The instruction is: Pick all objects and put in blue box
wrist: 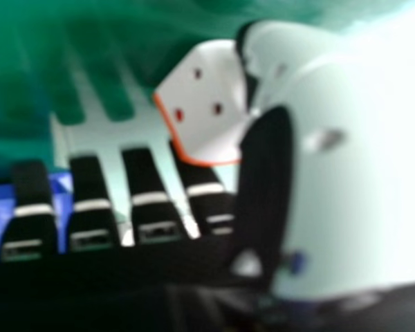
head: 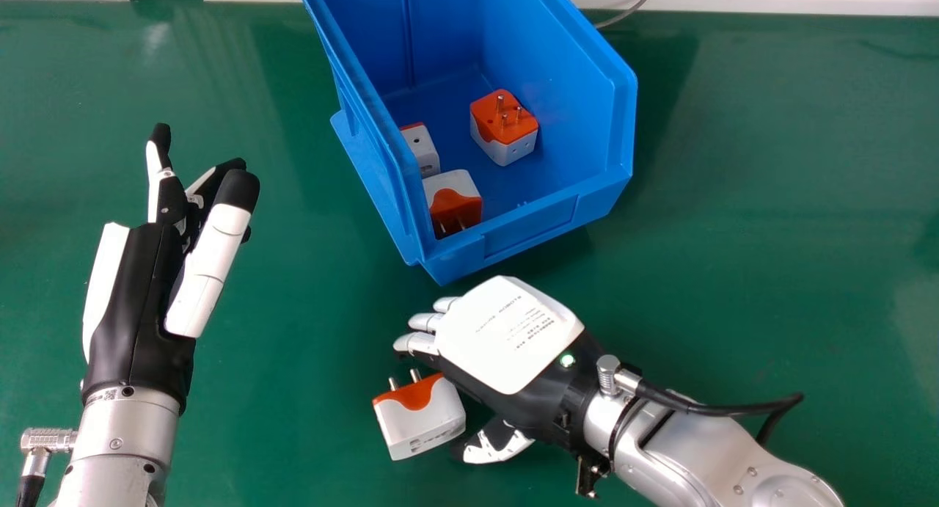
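Holding my right hand [head: 506,338] palm-down on the near side of the blue box [head: 528,235], I have its fingers relaxed and its thumb set apart from them, clenching nothing. The remaining adapter [head: 422,426], white with an orange end, sits on the green table [head: 733,272], farther out from the box's near side than my fingertips, in the gap between thumb and fingers; its prongs point towards the box (whether it touches my skin, if I may call it that, I cannot tell). Inside the box, one adapter [head: 506,125] stands prongs up, well apart from the left wall, a second adapter [head: 421,149] is partly hidden by that wall, and a third adapter [head: 451,191] is in the near left corner. Left of the box is my left hand [head: 139,294], open. Behind the box runs a grey cable [head: 632,9].
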